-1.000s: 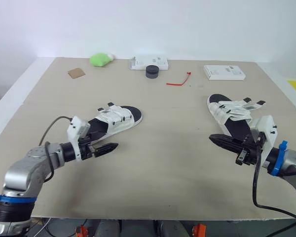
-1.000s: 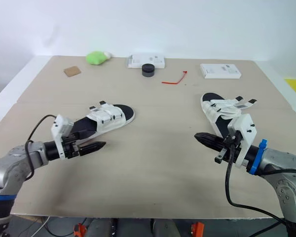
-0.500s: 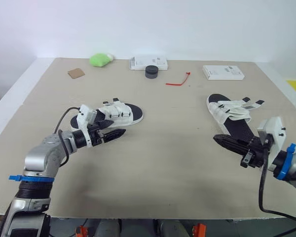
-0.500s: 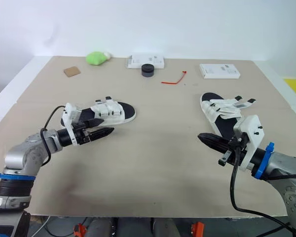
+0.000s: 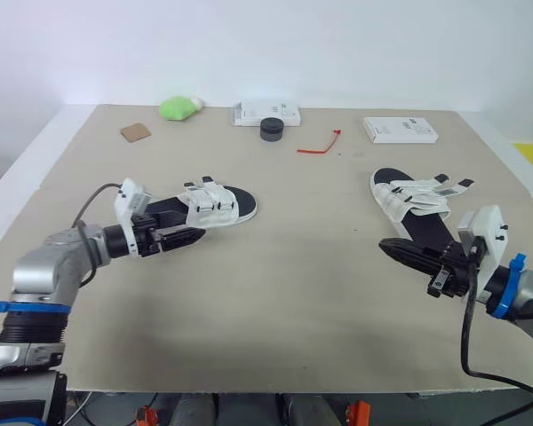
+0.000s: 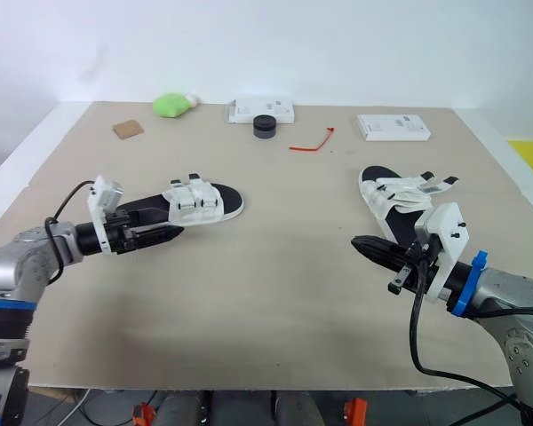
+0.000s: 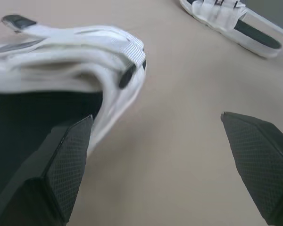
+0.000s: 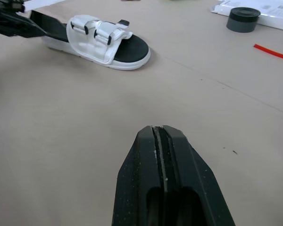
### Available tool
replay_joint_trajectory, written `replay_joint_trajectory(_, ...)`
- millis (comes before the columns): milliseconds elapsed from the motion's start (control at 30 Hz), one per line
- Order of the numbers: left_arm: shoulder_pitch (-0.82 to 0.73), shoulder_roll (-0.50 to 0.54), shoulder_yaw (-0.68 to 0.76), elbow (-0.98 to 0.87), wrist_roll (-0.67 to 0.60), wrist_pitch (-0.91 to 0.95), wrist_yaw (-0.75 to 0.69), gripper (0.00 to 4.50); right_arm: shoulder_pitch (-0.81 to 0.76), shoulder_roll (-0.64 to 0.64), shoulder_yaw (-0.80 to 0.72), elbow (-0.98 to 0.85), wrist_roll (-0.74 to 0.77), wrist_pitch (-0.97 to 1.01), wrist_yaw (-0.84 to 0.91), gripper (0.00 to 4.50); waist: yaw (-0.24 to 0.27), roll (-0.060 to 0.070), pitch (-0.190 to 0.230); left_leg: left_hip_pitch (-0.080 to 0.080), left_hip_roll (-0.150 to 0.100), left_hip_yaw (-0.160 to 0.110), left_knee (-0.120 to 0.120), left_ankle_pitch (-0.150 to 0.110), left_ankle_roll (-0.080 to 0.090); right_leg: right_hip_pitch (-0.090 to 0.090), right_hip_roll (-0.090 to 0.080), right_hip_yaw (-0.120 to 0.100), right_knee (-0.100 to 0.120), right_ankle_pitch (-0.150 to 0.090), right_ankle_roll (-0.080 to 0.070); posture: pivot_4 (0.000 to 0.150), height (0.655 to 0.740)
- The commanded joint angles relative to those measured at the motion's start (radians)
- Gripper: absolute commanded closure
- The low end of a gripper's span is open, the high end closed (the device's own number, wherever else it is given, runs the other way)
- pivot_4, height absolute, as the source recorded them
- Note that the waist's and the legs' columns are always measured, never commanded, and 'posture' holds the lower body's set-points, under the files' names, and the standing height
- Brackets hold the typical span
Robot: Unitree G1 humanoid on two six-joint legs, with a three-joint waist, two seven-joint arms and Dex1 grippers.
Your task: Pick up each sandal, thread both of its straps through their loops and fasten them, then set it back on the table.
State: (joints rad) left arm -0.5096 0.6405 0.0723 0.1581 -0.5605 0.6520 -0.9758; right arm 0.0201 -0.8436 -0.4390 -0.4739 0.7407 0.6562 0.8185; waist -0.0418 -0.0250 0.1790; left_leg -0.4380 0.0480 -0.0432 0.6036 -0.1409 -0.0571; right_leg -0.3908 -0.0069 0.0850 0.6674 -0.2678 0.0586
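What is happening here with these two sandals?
The robot's left gripper is open at the heel end of the left sandal, partly over its black footbed, not yet closed on it. The right gripper is shut and hovers above the table near the right sandal. Both sandals lie on the table.

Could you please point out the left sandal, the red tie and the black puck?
left sandal (image 5: 215,201): left eye view, on its white straps.
red tie (image 5: 320,149): left eye view, midway along its straight stretch.
black puck (image 5: 272,125): left eye view, on its top face.
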Motion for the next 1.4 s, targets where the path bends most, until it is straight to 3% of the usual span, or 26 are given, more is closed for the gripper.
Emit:
replay_joint_trajectory(33, -0.051, -0.030, -0.008, 0.076, 0.056, -0.081, 0.016, 0.02, -0.010, -0.004, -0.022, -0.014, 0.007, -0.011, -0.004, 4.50, 0.000, 0.000, 0.000, 0.000, 0.000, 0.000, 0.000, 0.000, 0.000, 0.000, 0.000, 0.000, 0.000, 0.000, 0.000, 0.150, 0.7400)
replay_joint_trajectory(467, -0.148, -0.097, -0.043, 0.249, 0.143, -0.188, -0.037, 0.02, 0.021, -0.004, -0.048, -0.034, 0.019, -0.006, -0.021, 4.50, -0.001, 0.000, 0.000, 0.000, 0.000, 0.000, 0.000, 0.000, 0.000, 0.000, 0.000, 0.000, 0.000, 0.000, 0.000, 0.150, 0.7400)
replay_joint_trajectory(567, -0.138, -0.131, -0.056, 0.228, 0.154, -0.213, -0.038, 0.92, 0.018, 0.001, -0.039, -0.034, 0.016, -0.008, -0.030, 4.50, -0.001, 0.000, 0.000, 0.000, 0.000, 0.000, 0.000, 0.000, 0.000, 0.001, 0.000, 0.000, 0.000, 0.000, 0.001, 0.150, 0.7400)
replay_joint_trajectory(700, -0.120, -0.159, -0.065, 0.195, 0.170, -0.206, -0.004, 2.89, 0.020, 0.006, -0.036, -0.038, 0.016, -0.009, -0.037, 4.50, 0.000, 0.000, 0.000, 0.000, 0.000, -0.001, 0.000, 0.000, 0.000, 0.001, 0.000, 0.000, 0.000, 0.000, 0.001, 0.150, 0.7400)
replay_joint_trajectory(733, -0.118, -0.165, -0.064, 0.183, 0.170, -0.198, 0.005, 3.21, 0.021, 0.007, -0.036, -0.038, 0.016, -0.008, -0.039, 4.50, -0.001, 0.000, 0.000, 0.000, 0.000, -0.001, 0.000, 0.000, 0.000, 0.001, 0.000, 0.000, 0.000, 0.000, 0.001, 0.150, 0.7400)
replay_joint_trajectory(800, -0.121, -0.184, -0.052, 0.160, 0.163, -0.170, 0.047, 4.39, 0.022, 0.009, -0.036, -0.040, 0.016, -0.009, -0.040, 4.50, -0.001, 0.000, 0.000, 0.000, 0.000, 0.000, 0.000, 0.000, 0.000, 0.001, 0.000, 0.000, 0.000, 0.000, 0.001, 0.150, 0.7400)
replay_joint_trajectory(1033, -0.132, -0.278, -0.005, 0.017, 0.135, -0.014, 0.266, 4.46, 0.017, 0.015, -0.029, -0.046, 0.021, -0.015, -0.040, 4.50, 0.000, 0.000, 0.000, 0.000, -0.001, -0.001, 0.001, 0.000, 0.000, 0.001, 0.000, 0.000, 0.000, 0.001, 0.002, 0.150, 0.7400)
replay_joint_trajectory(1267, -0.175, -0.373, 0.061, -0.048, 0.227, 0.041, 0.639, 4.46, -0.005, 0.020, -0.002, -0.033, 0.021, -0.022, -0.033, 4.50, -0.001, 0.000, 0.000, 0.000, -0.001, -0.001, 0.001, 0.000, 0.000, 0.001, 0.000, 0.001, 0.000, 0.001, 0.003, 0.150, 0.7400)
replay_joint_trajectory(1400, -0.203, -0.394, 0.102, -0.020, 0.256, 0.025, 0.767, 4.46, -0.017, 0.027, 0.018, -0.029, 0.014, -0.025, -0.036, 4.50, -0.004, 0.000, 0.000, 0.000, -0.001, -0.001, 0.001, 0.000, 0.000, 0.001, 0.001, 0.001, 0.000, 0.002, 0.003, 0.150, 0.7400)
